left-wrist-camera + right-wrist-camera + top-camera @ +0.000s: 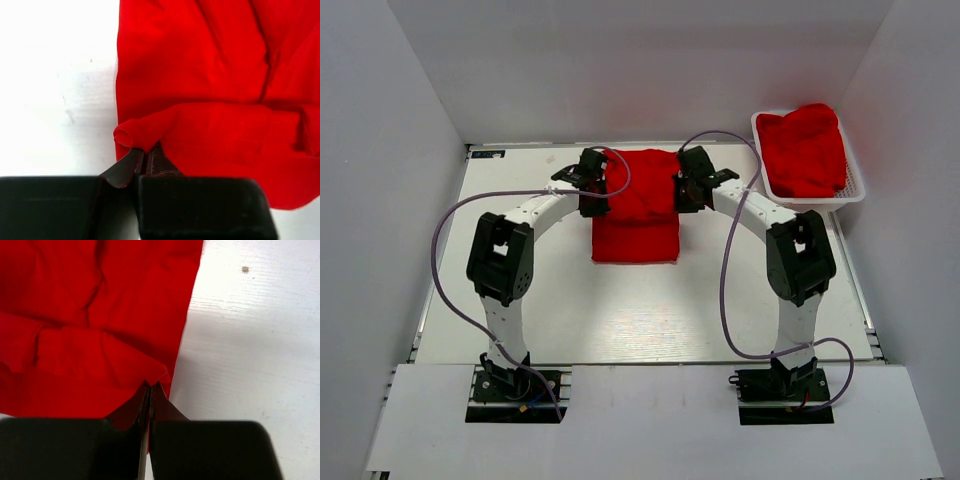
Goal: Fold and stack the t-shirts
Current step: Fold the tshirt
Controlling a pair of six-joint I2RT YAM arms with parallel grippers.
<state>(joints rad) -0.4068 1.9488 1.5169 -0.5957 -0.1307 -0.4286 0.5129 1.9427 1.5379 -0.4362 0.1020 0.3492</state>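
Holds a plain bright red soft-fabric t-shirt [636,215] at the centre of the overhead frame, on the white wooden table [620,310], partly folded into a tall rectangle. Pinches its left edge with the black two-finger left gripper [145,152], jaws closed on a small rolled lip of cloth at lower centre of the left wrist view. Pinches the opposite edge with the black two-finger right gripper [151,386], jaws pressed tight on a thin corner of a fold. More red t-shirts [805,150] heaped in the white plastic mesh basket [860,190] at upper right, well apart.

Likely trouble from here, as a judgement:
- Slipping free on either side, with so little fabric between the jaws.
- Skewing the fold through lifting one edge ahead of the other.
- Dragging the lower layers along and undoing the rectangle, by pulling too low across the table.
- Bunching at the creased middle instead of lying flat.
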